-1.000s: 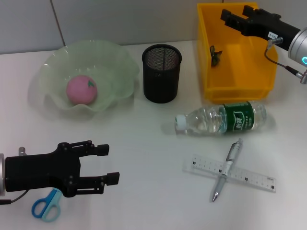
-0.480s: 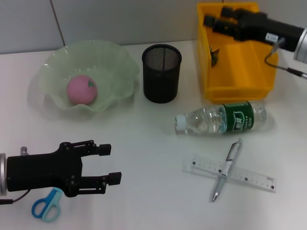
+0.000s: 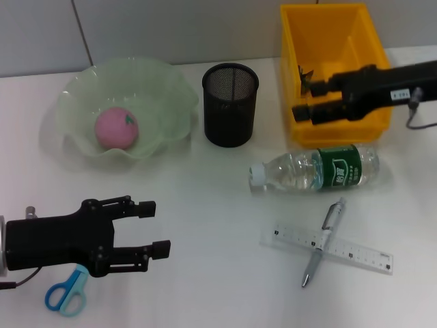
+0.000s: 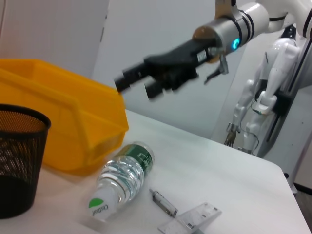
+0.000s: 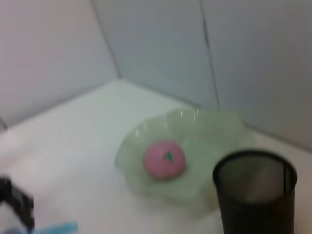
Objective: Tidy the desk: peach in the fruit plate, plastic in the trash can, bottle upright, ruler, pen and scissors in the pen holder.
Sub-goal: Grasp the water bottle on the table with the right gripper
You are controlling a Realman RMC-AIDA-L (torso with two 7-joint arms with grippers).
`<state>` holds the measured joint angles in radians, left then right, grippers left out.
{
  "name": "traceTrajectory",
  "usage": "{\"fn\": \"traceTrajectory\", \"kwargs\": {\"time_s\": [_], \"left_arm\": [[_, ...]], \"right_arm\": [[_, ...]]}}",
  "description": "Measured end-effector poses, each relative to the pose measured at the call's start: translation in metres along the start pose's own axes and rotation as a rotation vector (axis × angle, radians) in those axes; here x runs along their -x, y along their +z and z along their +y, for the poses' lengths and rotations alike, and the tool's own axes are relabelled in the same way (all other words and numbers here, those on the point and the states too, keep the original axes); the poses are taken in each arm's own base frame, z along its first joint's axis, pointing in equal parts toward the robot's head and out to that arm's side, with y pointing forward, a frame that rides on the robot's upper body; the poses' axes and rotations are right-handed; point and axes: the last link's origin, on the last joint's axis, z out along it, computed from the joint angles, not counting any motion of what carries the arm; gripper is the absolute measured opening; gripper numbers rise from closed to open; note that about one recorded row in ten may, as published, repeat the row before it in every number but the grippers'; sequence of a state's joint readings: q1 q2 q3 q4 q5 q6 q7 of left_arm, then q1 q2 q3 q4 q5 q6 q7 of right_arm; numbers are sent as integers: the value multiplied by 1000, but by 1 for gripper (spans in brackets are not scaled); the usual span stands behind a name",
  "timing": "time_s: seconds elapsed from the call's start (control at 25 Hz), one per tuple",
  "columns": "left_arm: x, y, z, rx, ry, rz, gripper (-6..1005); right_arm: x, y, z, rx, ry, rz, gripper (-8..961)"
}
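A pink peach lies in the green fruit plate. In the yellow trash can rests a dark scrap of plastic. My right gripper hangs open over the can's front wall, above the bottle, which lies on its side. Closer to me, the pen lies across the clear ruler. Blue scissors sit at the near left, partly under my left arm. My left gripper is open and holds nothing. The black mesh pen holder stands mid-table.
In the left wrist view, the right gripper hovers above the trash can and the bottle. The right wrist view takes in the peach, the plate and the pen holder.
My right arm has swung across from the back of the trash can to its front wall, nearer the bottle. The left gripper has barely shifted.
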<state>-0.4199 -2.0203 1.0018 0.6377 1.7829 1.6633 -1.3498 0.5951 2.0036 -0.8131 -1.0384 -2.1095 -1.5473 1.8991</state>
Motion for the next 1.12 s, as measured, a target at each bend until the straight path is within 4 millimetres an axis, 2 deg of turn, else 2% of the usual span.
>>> {"fn": "traceTrajectory", "kwargs": {"time_s": [0.4,1.12], "left_arm": [[-1,-3,-1,-15,-5,18,803],[-7,5,-3,-18,15,35,802]], "right_arm": [[2,6,-3,2,-117,281,762],[6,35,0,-6,-326,505,762]]}}
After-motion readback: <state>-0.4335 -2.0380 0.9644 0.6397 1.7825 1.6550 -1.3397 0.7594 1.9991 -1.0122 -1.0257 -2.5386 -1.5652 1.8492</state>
